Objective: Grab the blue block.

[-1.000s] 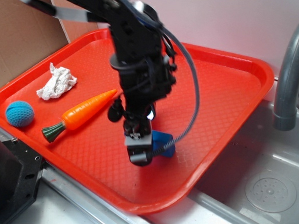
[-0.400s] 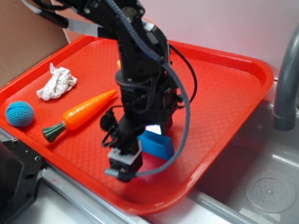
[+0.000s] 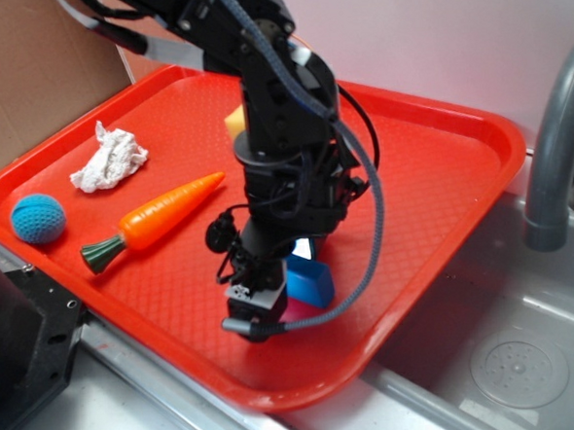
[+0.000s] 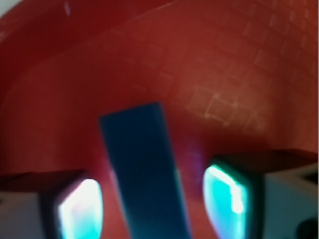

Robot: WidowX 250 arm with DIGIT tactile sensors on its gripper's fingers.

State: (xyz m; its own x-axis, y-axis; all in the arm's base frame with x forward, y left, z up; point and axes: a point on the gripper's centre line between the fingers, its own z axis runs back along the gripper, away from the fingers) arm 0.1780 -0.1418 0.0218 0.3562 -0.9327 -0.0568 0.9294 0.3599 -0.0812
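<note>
Setting: red plastic tray point(image 3: 440, 167) with a waffle-textured floor, sitting beside a steel sink point(image 3: 530, 356) whose grey faucet point(image 3: 551, 150) rises at the right edge; brown cardboard point(image 3: 24, 65) stands behind the tray.
Gripper: the gripper point(image 4: 155, 204) points down at the tray floor near the front rim, jaws spread apart with a clear gap on each side of what lies between them; both fingertips point(image 4: 227, 196) glow teal in the wrist view.
Blue block: the blue block point(image 4: 144, 174) lies on the tray floor between the jaws, slightly closer to the left one, its long axis running away from the camera and a little skewed; neither jaw appears to touch it. From the exterior view the blue block point(image 3: 309, 280) shows just behind the fingers.
Block's look: solid bright blue, flat-faced, smooth, straight-edged; blurred in the wrist view.
Progress: approach and straddling look done; closing on the block and lifting it are left.
Away from the jaws: toy carrot point(image 3: 156, 221), teal knitted ball point(image 3: 38, 218) and crumpled white paper point(image 3: 108, 156) lie well off to one side; a yellow object point(image 3: 234, 123) peeks out behind the arm.
</note>
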